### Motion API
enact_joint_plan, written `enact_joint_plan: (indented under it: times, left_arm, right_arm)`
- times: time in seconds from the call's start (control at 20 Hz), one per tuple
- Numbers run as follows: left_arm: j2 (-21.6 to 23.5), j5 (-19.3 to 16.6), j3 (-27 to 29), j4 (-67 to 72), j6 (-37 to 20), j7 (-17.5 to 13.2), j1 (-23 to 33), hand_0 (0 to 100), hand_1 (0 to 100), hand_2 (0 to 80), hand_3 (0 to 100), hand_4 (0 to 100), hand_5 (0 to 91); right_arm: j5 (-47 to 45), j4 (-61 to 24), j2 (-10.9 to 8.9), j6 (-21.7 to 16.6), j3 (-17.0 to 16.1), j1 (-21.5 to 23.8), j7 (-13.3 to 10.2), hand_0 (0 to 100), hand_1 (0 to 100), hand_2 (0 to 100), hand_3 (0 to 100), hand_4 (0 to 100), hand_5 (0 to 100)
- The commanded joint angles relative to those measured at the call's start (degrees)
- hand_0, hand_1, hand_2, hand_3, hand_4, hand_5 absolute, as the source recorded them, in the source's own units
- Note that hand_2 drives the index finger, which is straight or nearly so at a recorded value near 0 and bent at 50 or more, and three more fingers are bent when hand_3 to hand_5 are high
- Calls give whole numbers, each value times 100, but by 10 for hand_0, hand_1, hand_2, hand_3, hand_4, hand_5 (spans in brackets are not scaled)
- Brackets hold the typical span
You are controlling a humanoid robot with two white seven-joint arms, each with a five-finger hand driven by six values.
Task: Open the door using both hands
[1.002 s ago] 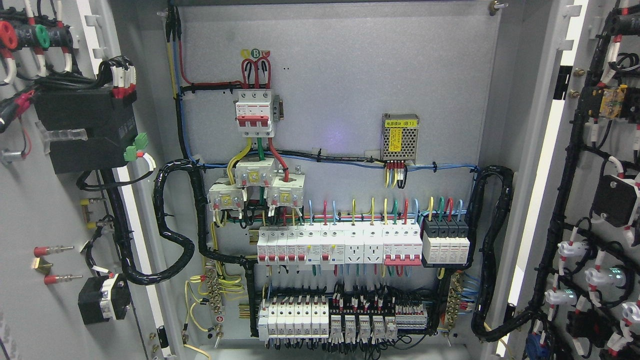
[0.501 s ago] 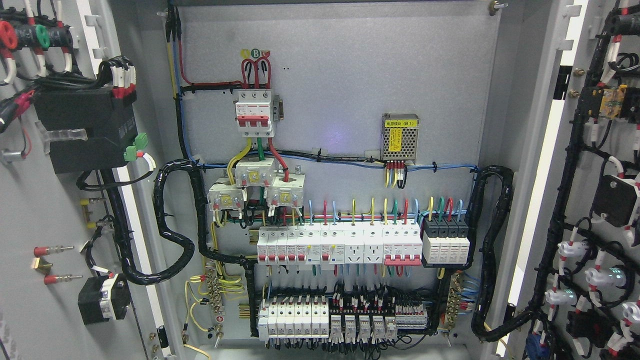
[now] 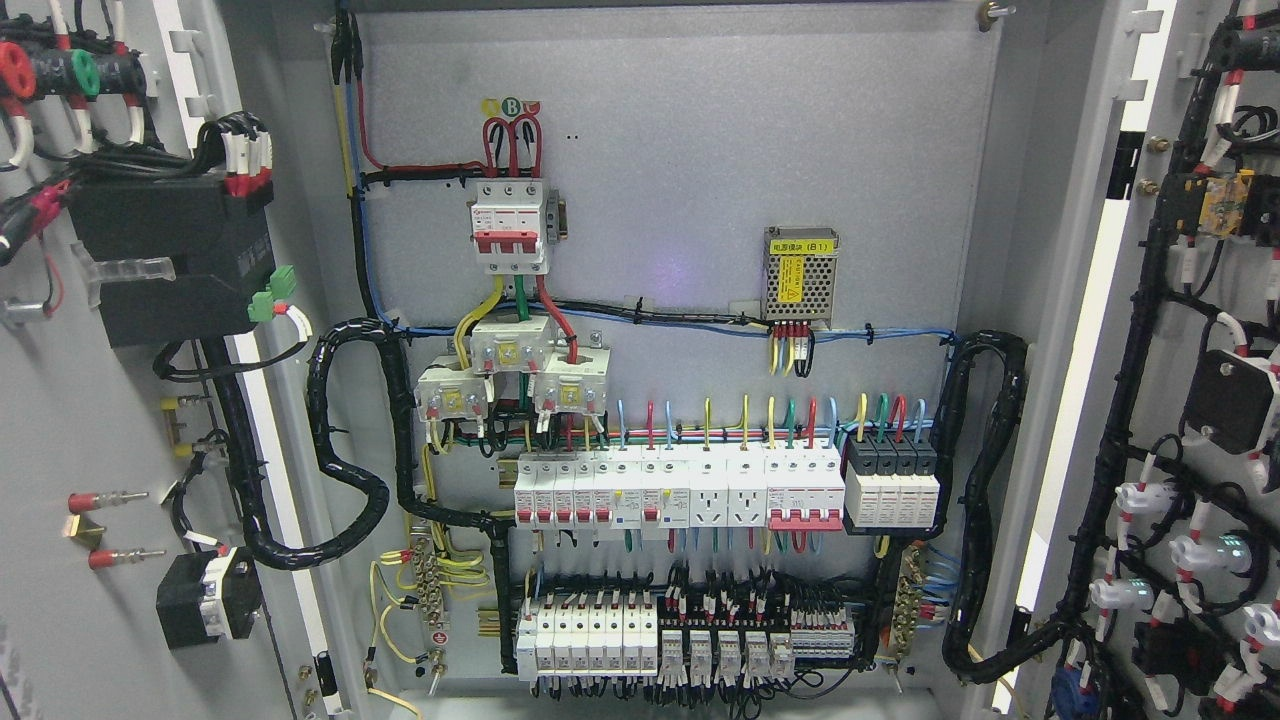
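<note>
Task status: both doors of the grey sheet-metal electrical cabinet [image 3: 680, 60] stand swung wide. The left grey steel door leaf [image 3: 70, 420] fills the left edge of the head view with its inner face toward the camera; it carries a black rectangular meter housing [image 3: 165, 260] and red and green indicator backs near its top. The right grey steel door leaf [image 3: 1190, 300] fills the right edge in the same way, with black corrugated cable conduit [image 3: 1120, 400] and a column of white lamp holders mounted on it.

With both leaves clear of the opening, the grey back panel is fully exposed. A white three-pole main breaker with red toggles [image 3: 510, 225] sits high on it. A perforated metal power supply with a yellow label [image 3: 800, 275] sits to the right of the breaker. A row of white miniature breakers [image 3: 680, 490] runs across the middle, and terminal blocks sit below.

Judgement: the opening step appears complete. Nothing further seems to remain except, possibly, withdrawing the arms, which cannot be confirmed.

Robot hand status: no robot hand and no arm appears anywhere in the head view. Neither door shows contact with a robot hand. Whether the fingers are apart or together cannot be told, as both are outside the picture.
</note>
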Motion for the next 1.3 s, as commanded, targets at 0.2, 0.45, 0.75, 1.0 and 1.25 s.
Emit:
enact_joint_plan:
  times: [0.2, 0.45, 0.75, 1.0, 1.25]
  left_arm:
    - [525, 281, 102, -1246, -452, 14, -109, 0, 0, 0, 0, 43, 0]
    - [543, 483, 339, -1255, -971, 32, -171, 0, 0, 0, 0, 43, 0]
    - [719, 923, 594, -1264, -1401, 32, -294, 0, 0, 0, 0, 43, 0]
    - [745, 1002, 621, -1273, -1736, 49, -294, 0, 0, 0, 0, 42, 0]
    - [754, 1142, 699, -1273, -1938, 67, -347, 0, 0, 0, 0, 43, 0]
  right_arm:
    - [-11, -263, -23, 15, -241, -345, -79, 0, 0, 0, 0, 0, 0]
    - [-11, -254, -76, 24, -232, -512, -79, 0, 0, 0, 0, 0, 0]
    - [-20, -254, 3, 67, -337, -591, -140, 0, 0, 0, 0, 0, 0]
    - [-28, -236, 73, 190, -619, -618, -202, 0, 0, 0, 0, 0, 0]
    - [-222, -210, 21, 217, -619, -723, -202, 0, 0, 0, 0, 0, 0]
